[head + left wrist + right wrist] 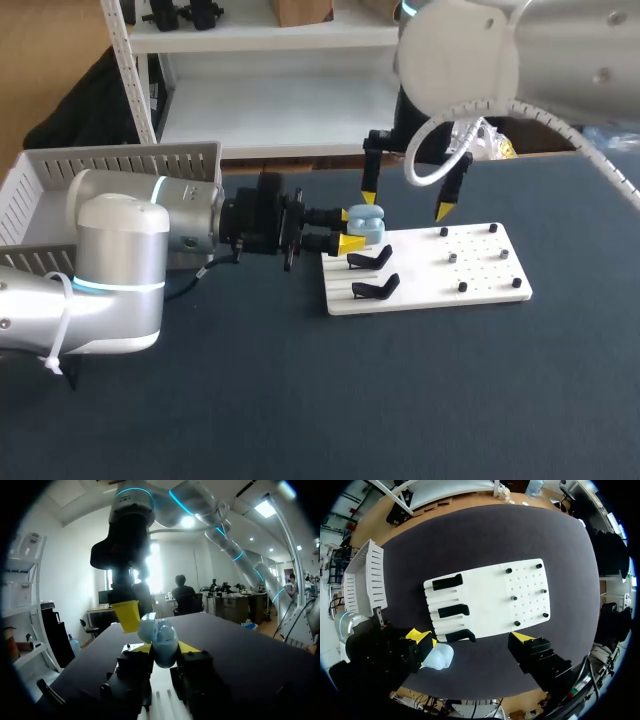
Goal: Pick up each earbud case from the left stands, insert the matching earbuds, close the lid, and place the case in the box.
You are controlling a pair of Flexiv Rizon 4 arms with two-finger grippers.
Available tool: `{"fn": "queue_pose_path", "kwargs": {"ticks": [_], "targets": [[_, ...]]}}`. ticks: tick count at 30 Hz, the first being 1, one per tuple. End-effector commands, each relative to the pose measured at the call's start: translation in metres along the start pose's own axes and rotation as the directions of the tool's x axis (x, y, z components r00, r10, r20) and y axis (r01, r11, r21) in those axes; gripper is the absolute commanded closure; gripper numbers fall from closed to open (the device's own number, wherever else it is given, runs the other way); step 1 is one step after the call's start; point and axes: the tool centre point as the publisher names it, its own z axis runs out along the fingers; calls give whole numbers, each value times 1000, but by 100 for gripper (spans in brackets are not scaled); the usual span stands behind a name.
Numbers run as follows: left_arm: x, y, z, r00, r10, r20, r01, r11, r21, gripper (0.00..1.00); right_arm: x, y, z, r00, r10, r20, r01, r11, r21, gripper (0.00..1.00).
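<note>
Earbud case (368, 226) sat pinched in our left gripper (354, 229), lying at about 8 o'clock from our right gripper (406, 205), which hung open just above it.

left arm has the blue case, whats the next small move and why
Probably nudge the earbud case shut with one finger of the right gripper: it hangs open with that finger right beside the case, which the left gripper grips between both tips.
</note>
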Motion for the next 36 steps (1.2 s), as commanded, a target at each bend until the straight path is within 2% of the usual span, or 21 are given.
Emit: {"fn": "queue_pose_path", "kwargs": {"ticks": [1, 4, 7, 11, 15, 20, 29, 36], "targets": [[1, 0, 0, 1000, 1, 3, -1, 1000, -1, 100, 18, -9, -4, 1000, -5, 2, 5, 1000, -27, 0], [1, 0, 0, 1000, 1, 3, -1, 1000, -1, 100, 23, -8, -5, 1000, -12, 9, 13, 999, -35, 0], [1, 0, 0, 1000, 1, 3, -1, 1000, -1, 100, 21, -10, -14, 998, -6, 67, 11, 998, -66, 0], [1, 0, 0, 1000, 1, 3, -1, 1000, -1, 100, 22, -14, -38, 985, -1, 173, 30, 987, -161, 0], [1, 0, 0, 1000, 1, 3, -1, 1000, -1, 100, 28, -20, -58, 969, -13, 245, 77, 964, -256, 0], [-16, 12, -40, 999, 42, -25, -44, 993, -109, 100, 37, -31, -74, 948, -1, 320, 115, 934, -339, 0], [-55, 19, -118, 990, 96, -104, -123, 947, -298, 100, 37, -31, -74, 948, -1, 320, 115, 934, -339, 0], [-67, 28, -167, 976, 71, -204, -150, 900, -408, 100, 37, -31, -74, 948, -1, 320, 115, 934, -339, 0]]}}
